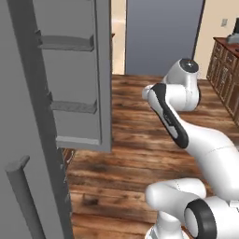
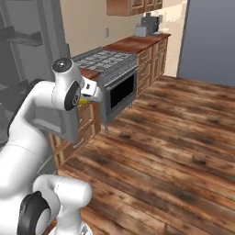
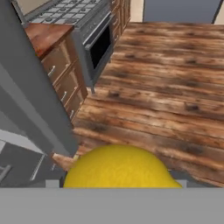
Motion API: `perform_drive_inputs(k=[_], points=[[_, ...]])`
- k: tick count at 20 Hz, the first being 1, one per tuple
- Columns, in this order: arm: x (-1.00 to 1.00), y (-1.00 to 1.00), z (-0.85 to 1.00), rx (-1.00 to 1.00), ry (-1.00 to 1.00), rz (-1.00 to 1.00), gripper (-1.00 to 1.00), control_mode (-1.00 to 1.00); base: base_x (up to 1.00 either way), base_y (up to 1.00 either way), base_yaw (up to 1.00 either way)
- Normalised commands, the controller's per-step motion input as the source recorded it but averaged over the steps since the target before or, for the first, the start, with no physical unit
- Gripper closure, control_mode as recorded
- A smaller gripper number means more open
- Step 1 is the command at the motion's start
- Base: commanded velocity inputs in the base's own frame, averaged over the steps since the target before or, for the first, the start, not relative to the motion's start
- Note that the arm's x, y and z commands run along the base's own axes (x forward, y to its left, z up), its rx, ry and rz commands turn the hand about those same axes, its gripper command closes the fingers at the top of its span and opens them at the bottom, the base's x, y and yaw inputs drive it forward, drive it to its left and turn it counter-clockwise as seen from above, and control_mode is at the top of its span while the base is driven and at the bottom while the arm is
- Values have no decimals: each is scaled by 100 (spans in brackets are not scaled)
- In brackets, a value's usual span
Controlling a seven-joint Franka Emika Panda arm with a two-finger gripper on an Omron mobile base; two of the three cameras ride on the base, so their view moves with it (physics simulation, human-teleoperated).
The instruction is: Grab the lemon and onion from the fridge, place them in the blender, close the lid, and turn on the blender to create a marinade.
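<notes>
Lemon (image 3: 120,168) sits at 6 o'clock in hand view, hard against the camera, so gripper seems clamped round it w/ jaws wide; fingertips just showing either side of the fruit. A yellow sliver shows at the hand in right base view. Fridge (image 1: 28,116) door hangs open at 9 o'clock in left base view. Blender is likely the dark appliance on the far counter, 1 o'clock in right base view, can't confirm. Carry level, clear the stove (image 2: 106,62), keep the squeeze firm.
</notes>
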Motion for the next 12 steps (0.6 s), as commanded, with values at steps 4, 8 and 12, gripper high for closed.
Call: perform_drive_inputs(k=[4, 8, 12], points=[[0, 0, 0, 0, 0, 0, 100, 100, 0, -44, -48], [0, 0, 0, 0, 0, 0, 100, 100, 0, -59, -39], [0, 0, 0, 0, 0, 0, 100, 100, 2, -66, -34]])
